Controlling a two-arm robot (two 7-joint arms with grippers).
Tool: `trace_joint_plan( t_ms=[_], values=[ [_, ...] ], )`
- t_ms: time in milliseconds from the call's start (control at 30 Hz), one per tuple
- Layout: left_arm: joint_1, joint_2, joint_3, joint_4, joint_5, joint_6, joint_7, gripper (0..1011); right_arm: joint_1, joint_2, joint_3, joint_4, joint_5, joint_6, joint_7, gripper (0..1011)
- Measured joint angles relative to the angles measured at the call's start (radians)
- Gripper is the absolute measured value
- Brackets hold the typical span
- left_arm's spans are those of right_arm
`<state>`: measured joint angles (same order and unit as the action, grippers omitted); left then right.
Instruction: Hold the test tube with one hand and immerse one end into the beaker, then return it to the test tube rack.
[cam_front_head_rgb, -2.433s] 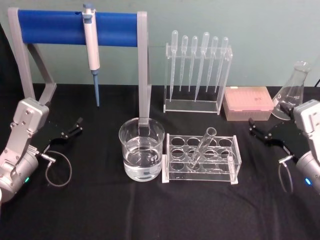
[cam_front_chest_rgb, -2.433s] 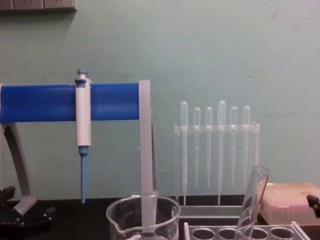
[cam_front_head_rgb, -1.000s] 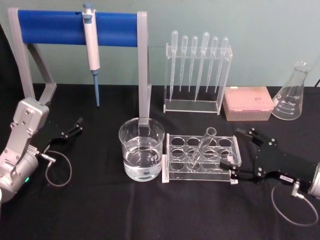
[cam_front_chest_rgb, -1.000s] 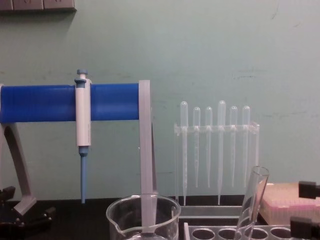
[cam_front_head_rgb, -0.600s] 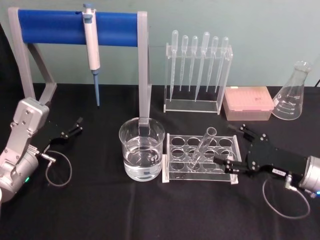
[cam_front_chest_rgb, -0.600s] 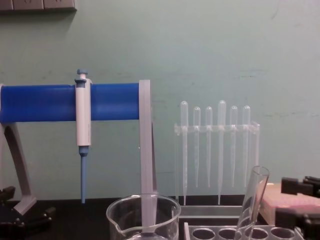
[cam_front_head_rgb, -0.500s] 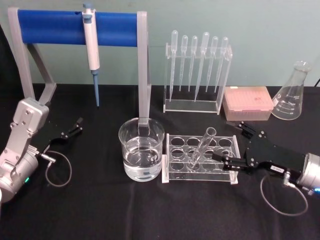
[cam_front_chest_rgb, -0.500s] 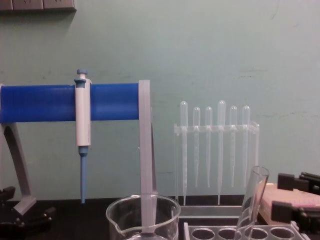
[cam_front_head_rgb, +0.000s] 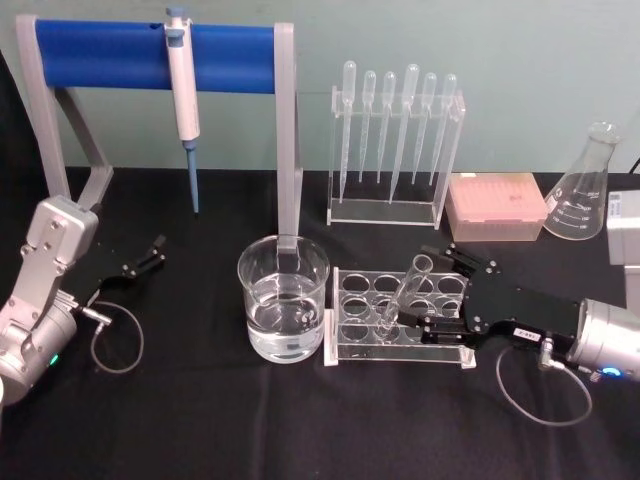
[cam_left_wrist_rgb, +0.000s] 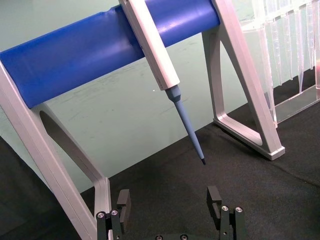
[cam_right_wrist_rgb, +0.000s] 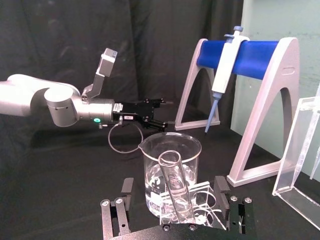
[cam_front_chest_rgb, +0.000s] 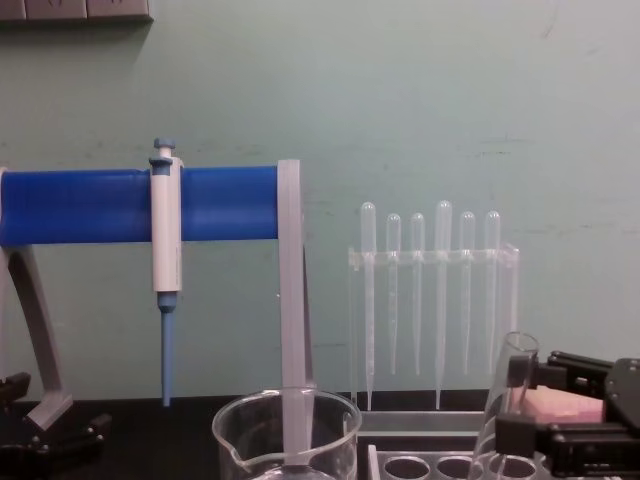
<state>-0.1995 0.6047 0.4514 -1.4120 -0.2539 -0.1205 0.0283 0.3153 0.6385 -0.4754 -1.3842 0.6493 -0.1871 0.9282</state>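
Test tube (cam_front_head_rgb: 403, 293) leans in rack (cam_front_head_rgb: 340, 345) mid-worktop, beaker (cam_front_head_rgb: 252, 295) at its 9 o'clock. Right tool (cam_front_head_rgb: 413, 284) open, straddling tube from 3 o'clock; left tool (cam_front_head_rgb: 150, 252) open, parked 9 o'clock. Risk: off-centre closing could tip tube, drag rack.

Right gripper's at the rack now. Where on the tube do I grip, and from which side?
Grip the tube on its bare upper stretch, above the rack and below the rim, from the robot's right, where the open right gripper straddles it. It leans clear there; the beaker crowds the left.
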Motion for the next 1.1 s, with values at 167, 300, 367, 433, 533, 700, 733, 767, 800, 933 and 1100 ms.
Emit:
trace_joint_plan(
  t_ms=[167, 300, 367, 433, 533, 700, 733, 767, 800, 933, 1100],
  values=[
    [0.0, 0.0, 0.0, 0.0, 0.0, 0.0, 0.0, 1000, 0.02, -0.004, -0.016, 0.01, -0.011, 0.003, -0.002, 1003],
    [0.0, 0.0, 0.0, 0.0, 0.0, 0.0, 0.0, 1000, 0.03, -0.007, -0.024, 0.013, -0.016, 0.003, -0.007, 1003],
    [0.0, 0.0, 0.0, 0.0, 0.0, 0.0, 0.0, 1000, 0.033, -0.008, -0.025, 0.015, -0.018, 0.003, -0.008, 1003],
    [0.0, 0.0, 0.0, 0.0, 0.0, 0.0, 0.0, 1000, 0.033, -0.008, -0.025, 0.014, -0.018, 0.003, -0.008, 1003],
    [0.0, 0.0, 0.0, 0.0, 0.0, 0.0, 0.0, 1000, 0.032, -0.007, -0.025, 0.014, -0.018, 0.003, -0.008, 1003],
    [0.0, 0.0, 0.0, 0.0, 0.0, 0.0, 0.0, 1000, 0.03, -0.007, -0.024, 0.013, -0.018, 0.003, -0.009, 1003],
    [0.0, 0.0, 0.0, 0.0, 0.0, 0.0, 0.0, 1000, 0.03, -0.007, -0.024, 0.013, -0.017, 0.003, -0.009, 1003],
    [0.0, 0.0, 0.0, 0.0, 0.0, 0.0, 0.0, 1000, 0.03, -0.006, -0.023, 0.013, -0.017, 0.003, -0.009, 1003],
    [0.0, 0.0, 0.0, 0.0, 0.0, 0.0, 0.0, 1000, 0.029, -0.006, -0.023, 0.013, -0.017, 0.003, -0.009, 1003],
    [0.0, 0.0, 0.0, 0.0, 0.0, 0.0, 0.0, 1000, 0.029, -0.006, -0.023, 0.012, -0.017, 0.003, -0.009, 969],
    [0.0, 0.0, 0.0, 0.0, 0.0, 0.0, 0.0, 1000, 0.029, -0.006, -0.022, 0.012, -0.016, 0.003, -0.009, 835]
  ],
)
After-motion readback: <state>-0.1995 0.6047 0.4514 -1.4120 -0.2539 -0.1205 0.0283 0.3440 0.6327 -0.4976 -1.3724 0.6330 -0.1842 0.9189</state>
